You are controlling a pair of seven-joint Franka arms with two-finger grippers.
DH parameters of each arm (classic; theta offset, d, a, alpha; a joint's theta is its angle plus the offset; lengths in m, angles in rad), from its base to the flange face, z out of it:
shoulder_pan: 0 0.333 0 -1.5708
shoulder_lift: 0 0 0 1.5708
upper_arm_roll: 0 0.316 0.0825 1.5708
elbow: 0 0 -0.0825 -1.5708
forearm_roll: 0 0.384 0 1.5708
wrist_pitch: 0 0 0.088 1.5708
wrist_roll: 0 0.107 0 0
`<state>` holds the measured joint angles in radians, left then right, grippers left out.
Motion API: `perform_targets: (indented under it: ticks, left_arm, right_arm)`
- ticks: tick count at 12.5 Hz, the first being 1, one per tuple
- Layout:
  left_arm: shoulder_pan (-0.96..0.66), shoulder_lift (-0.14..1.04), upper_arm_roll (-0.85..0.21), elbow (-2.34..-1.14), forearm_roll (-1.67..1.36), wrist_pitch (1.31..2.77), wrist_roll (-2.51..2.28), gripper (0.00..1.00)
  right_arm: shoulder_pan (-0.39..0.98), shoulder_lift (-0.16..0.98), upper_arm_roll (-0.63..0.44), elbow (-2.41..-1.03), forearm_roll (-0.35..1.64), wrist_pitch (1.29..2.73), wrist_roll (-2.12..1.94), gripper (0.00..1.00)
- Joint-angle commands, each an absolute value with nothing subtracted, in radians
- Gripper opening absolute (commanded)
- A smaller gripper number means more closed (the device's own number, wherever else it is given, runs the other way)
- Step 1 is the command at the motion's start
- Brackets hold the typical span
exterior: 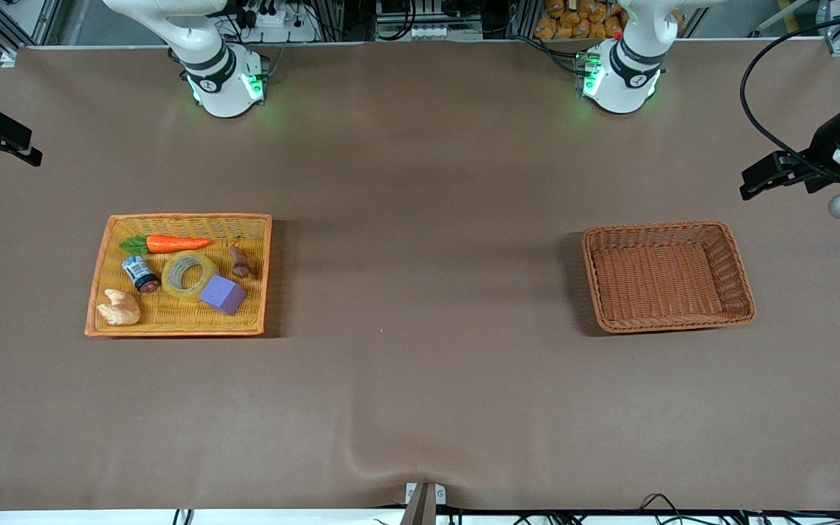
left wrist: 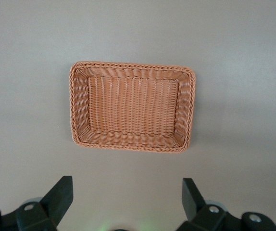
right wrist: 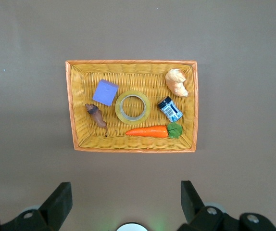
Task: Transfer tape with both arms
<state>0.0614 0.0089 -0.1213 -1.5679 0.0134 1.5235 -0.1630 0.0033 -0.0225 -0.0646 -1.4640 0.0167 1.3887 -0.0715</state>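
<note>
crowding tape [exterior: 189, 275]: block [exterior: 222, 294], jar [exterior: 140, 273]

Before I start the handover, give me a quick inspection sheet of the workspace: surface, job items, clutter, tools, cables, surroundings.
Surface: brown table cover, with a wrinkle at the edge nearest the front camera.
Job's things: tape lies flat in the yellow tray toward the right arm's end; brown wicker basket toward the left arm's end holds nothing.
Clutter: in the tray with the tape are a carrot, a small dark jar, a purple block, a croissant and a brown piece.
Grippers: left tool open, high over the table beside the basket; right tool open, high beside the tray.
Cables: black cable looping by the left arm.
Surroundings: frames and cabling past the arm bases.
</note>
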Motion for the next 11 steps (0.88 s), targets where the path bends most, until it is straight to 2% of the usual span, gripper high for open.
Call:
perform_targets:
  ticks: [1,11]
  left_arm:
    - [0.061,-0.003,-0.115,-1.572,0.006,1.529,-0.147,1.00]
    - [0.063,0.003,-0.104,-1.563,0.008,1.522,-0.163,1.00]
  right_arm:
    - [-0.009,-0.025,-0.055,-1.463,0.021,1.391,-0.055,1.00]
    - [0.006,-0.023,-0.054,-1.493,0.021,1.393,-0.072,1.00]
